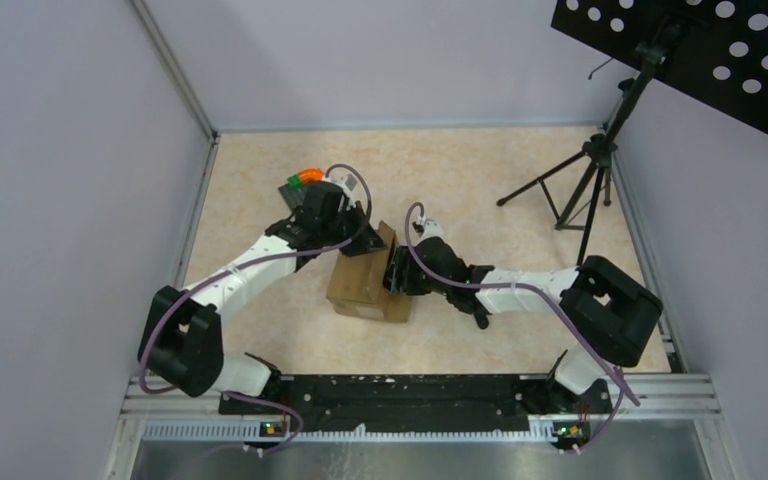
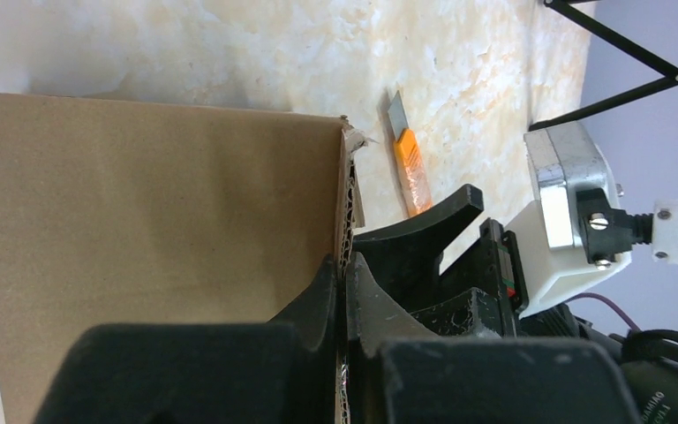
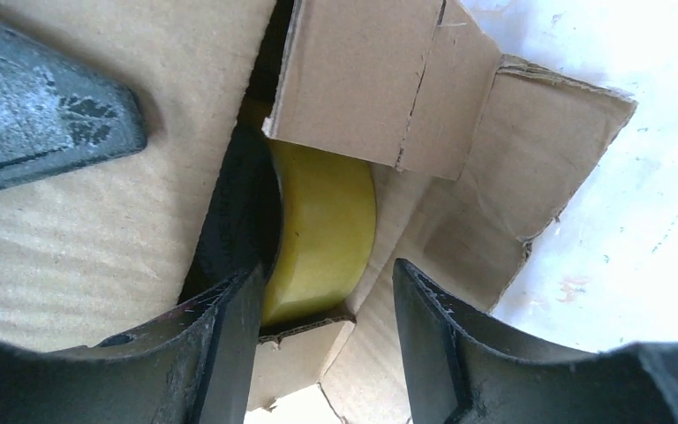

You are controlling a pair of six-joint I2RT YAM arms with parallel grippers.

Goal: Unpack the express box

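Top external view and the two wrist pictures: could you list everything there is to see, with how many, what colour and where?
express box: one, brown, mid-table, end flaps open
tape roll: one, yellow, inside the box
utility knife: one, orange, on the table beside the box
small item: one, orange and green, back-left table; too small to identify
tripod stand: one, black, far right
perforated panel: one, black, atop the stand
table: one, beige marbled
left pincer: one, black, shut on a box flap
right pincer: one, black, open, either side of the tape roll

Brown corrugated express box [image 1: 363,283] on table [image 1: 260,180] centre, right-end flaps splayed open.
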